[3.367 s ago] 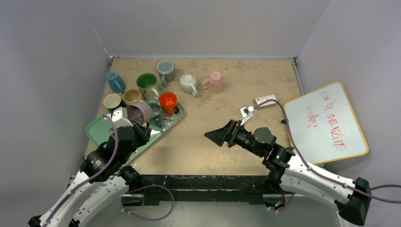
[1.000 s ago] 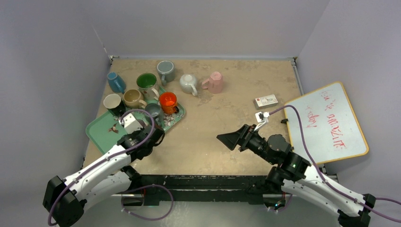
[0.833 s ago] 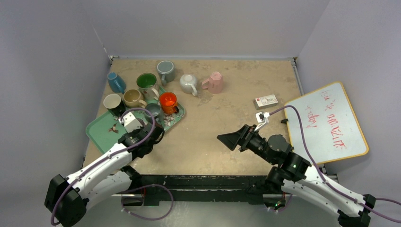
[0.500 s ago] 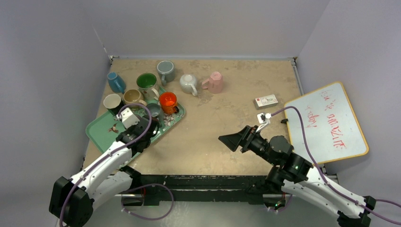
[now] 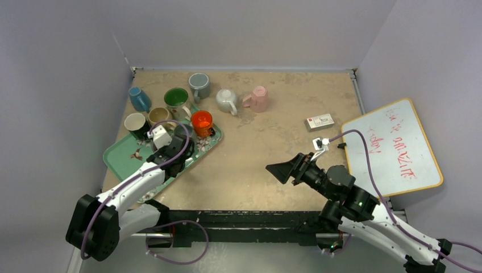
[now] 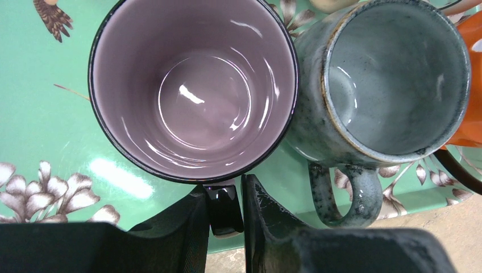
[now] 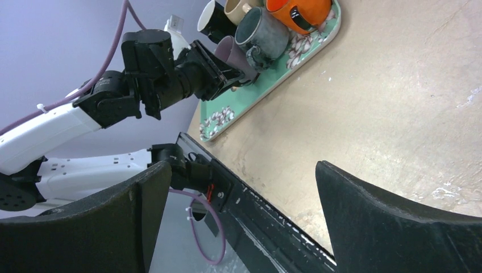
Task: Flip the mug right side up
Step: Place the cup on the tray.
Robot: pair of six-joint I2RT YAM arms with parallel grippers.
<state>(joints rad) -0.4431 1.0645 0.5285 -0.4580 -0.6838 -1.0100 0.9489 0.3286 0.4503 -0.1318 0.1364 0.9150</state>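
Observation:
The purple mug point(image 6: 193, 85) stands upright on the green tray point(image 6: 34, 74), its mouth facing up at the left wrist camera. My left gripper point(image 6: 224, 192) is shut on the mug's dark handle point(image 6: 223, 210), one finger on either side of it. In the top view the left gripper point(image 5: 179, 143) covers most of the mug. A grey-blue mug point(image 6: 398, 79) sits touching the purple one on its right. My right gripper point(image 5: 281, 169) hovers wide open over the middle of the table, with nothing between its fingers point(image 7: 243, 170).
The tray point(image 5: 119, 156) also carries an orange mug point(image 5: 201, 121), a tan mug point(image 5: 159, 115) and a black-and-cream mug point(image 5: 135, 122). Blue point(image 5: 138, 98), green point(image 5: 177, 98), grey point(image 5: 199, 84), white point(image 5: 227, 100) and pink point(image 5: 258, 98) mugs stand behind. A small box point(image 5: 319, 121) and whiteboard point(image 5: 392, 148) lie right.
The left arm brought the purple mug down from a tilted hold and set it upright on the tray, sliding it toward the back. The right gripper drifted slightly right.

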